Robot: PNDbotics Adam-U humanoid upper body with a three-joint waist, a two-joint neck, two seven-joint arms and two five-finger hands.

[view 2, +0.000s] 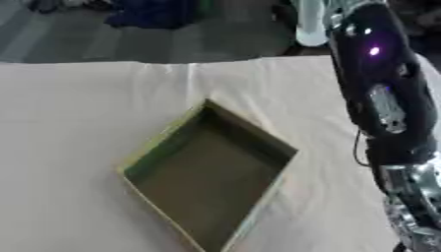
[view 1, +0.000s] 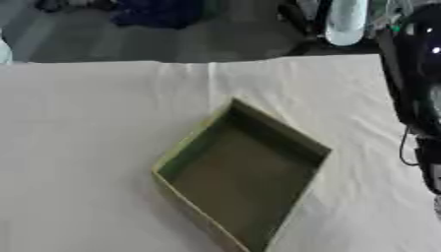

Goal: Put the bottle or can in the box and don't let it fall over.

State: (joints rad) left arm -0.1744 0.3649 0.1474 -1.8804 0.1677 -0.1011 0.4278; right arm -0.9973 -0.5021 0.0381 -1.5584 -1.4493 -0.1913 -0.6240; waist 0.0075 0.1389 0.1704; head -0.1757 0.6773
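Observation:
An open olive-green box (view 1: pixel 185 156) sits turned like a diamond on the white cloth, a little right of the middle, with nothing inside. A pale, whitish-blue bottle (view 1: pixel 345 19) is held upright in the air at the top right, beyond the table's far edge. My right hand (view 2: pixel 337 11) is shut on it, though only a silvery part of the hand shows beside the bottle. The glossy black right forearm (view 2: pixel 379 93) runs down the right side of the view, well right of the box. My left hand shows in neither view.
The white cloth-covered table (view 1: pixel 78 147) has wide bare areas left of and behind the box. A thin black cable (view 1: pixel 403 147) hangs off the right arm. A pale object (view 1: pixel 3 50) peeks in at the far left edge. Dark items lie on the floor beyond.

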